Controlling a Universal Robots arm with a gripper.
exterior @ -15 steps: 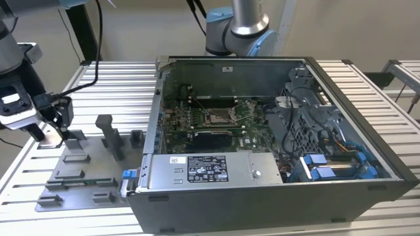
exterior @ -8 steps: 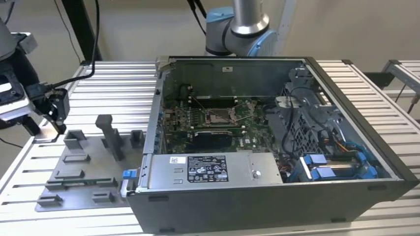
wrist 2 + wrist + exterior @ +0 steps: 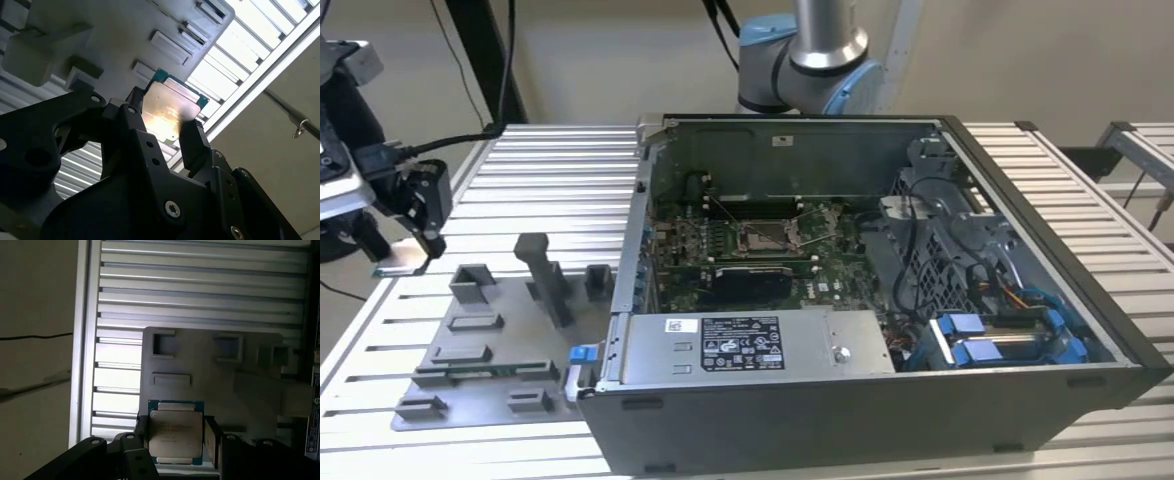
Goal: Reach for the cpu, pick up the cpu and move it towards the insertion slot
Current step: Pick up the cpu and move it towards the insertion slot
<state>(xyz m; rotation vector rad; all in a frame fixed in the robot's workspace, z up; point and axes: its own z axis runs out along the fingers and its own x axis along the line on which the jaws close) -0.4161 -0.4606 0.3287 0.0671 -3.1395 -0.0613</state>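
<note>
The cpu (image 3: pixel 175 432) is a flat square chip with a pale metal face and a green-blue rim. My gripper (image 3: pixel 175 436) is shut on it, one black finger (image 3: pixel 141 426) pressing on each of two opposite edges. In the second wrist view the cpu (image 3: pixel 167 106) sits the same way between the fingers of the gripper (image 3: pixel 164 114), in front of the grey tray. In the exterior view my gripper (image 3: pixel 403 255) hangs over the slatted table at the exterior view's left, apart from the case. The insertion slot (image 3: pixel 765 237), a shiny metal-framed socket, lies on the green board inside the open case.
A grey plastic tray (image 3: pixel 487 345) with upright blocks and shallow recesses lies between my gripper and the open computer case (image 3: pixel 881 400). The case wall (image 3: pixel 638 230) rises between tray and board. A black block (image 3: pixel 750 283) sits just in front of the slot. The arm's base (image 3: pixel 807 60) stands behind the case.
</note>
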